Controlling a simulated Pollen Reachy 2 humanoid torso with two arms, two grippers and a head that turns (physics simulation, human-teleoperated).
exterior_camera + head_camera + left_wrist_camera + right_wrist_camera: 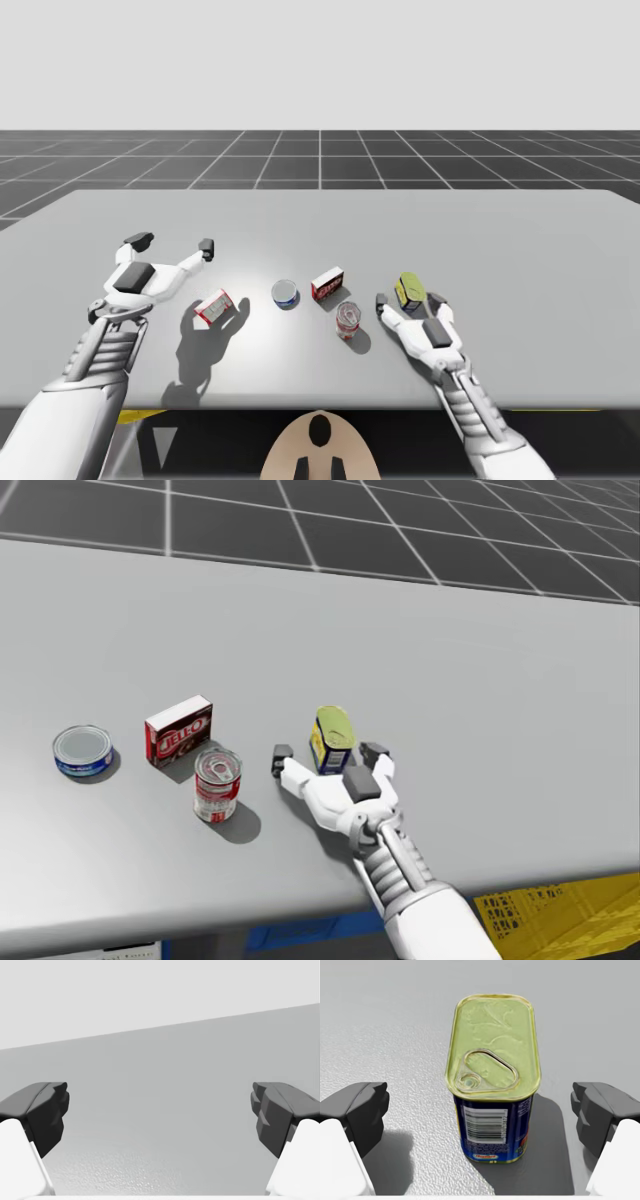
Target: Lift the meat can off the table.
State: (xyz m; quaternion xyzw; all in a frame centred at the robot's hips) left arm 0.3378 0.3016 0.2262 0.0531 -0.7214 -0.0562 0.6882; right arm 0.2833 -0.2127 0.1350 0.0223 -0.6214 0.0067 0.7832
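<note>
Meat can [492, 1085] stands upright on the desk [500, 230] between the parted fingers of my right gripper [480, 1105], untouched; closing and lifting judged yet to do, left gripper [160, 1110] fingers also apart, well away.

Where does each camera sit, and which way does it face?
High: above the table, looking down; both arms, left claw, right claw, my head.
Head: on my head, looking down at meat can; right arm.
Left wrist: on left hand, facing table; open fingers.
Right wrist: on right hand, facing meat can; open fingers.
Shared: head and right wrist both see the meat can.
</note>
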